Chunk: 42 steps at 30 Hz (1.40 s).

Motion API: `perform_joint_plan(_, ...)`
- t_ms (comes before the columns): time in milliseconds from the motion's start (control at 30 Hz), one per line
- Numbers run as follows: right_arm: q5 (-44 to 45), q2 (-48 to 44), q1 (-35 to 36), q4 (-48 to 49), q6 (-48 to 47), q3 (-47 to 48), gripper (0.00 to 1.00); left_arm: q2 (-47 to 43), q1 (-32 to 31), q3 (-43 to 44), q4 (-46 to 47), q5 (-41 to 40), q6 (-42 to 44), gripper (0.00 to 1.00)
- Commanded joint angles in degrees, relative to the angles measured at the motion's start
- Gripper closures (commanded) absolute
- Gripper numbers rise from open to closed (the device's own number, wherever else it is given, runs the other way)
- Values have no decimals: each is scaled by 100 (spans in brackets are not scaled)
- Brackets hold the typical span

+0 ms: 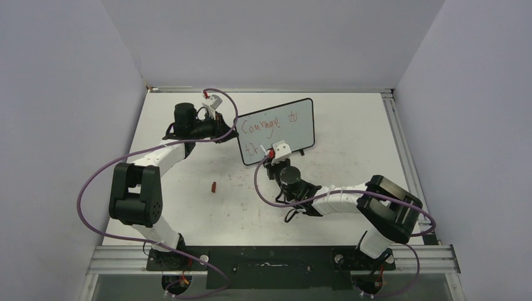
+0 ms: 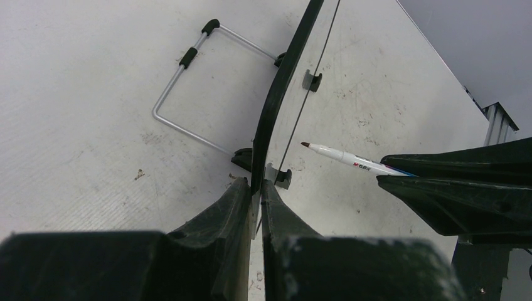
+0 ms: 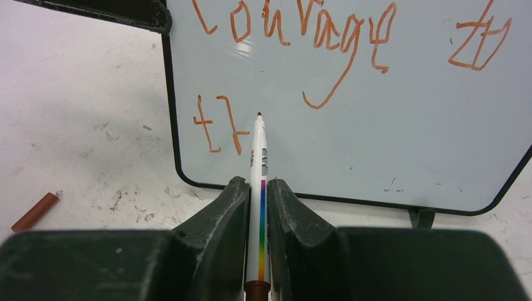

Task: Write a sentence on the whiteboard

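My left gripper clamps the whiteboard edge to steady it; right gripper pinches the marker, tip ahead.

The propped whiteboard and a small red piece obstruct passage.

Enclosure: left wall, back wall, right wall, all plain matte pale grey panels, closing in table on three sides. Table top white, scuffed, dark specks and smudges scattered; fine-ribbed close up. Aluminium rail along right edge; aluminium frame across near edge. Lighting even, diffuse, shadows soft.
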Motion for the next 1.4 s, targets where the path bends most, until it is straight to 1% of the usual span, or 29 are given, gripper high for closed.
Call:
perform_joint_plan(0, 85, -79, -41, 376, -28, 70, 95, -292, 6, 195, 46, 202, -24, 100)
perform_joint_plan(467, -58, 384, -257, 518, -70, 308, 95, -257, 6, 198, 28, 208, -9, 100)
perform_joint_plan(867, 72, 487, -178, 410, 250, -109, 95, -261, 6, 206, 28, 216, -14, 100)
perform_joint_plan(1100, 133, 433, -144, 408, 246, -143, 95, -271, 8, 203, 24, 212, -9, 100)
perform_joint_plan(1367, 387, 13, -78, 554, 107, -241, 95, -257, 6, 197, 19, 210, 2, 100)
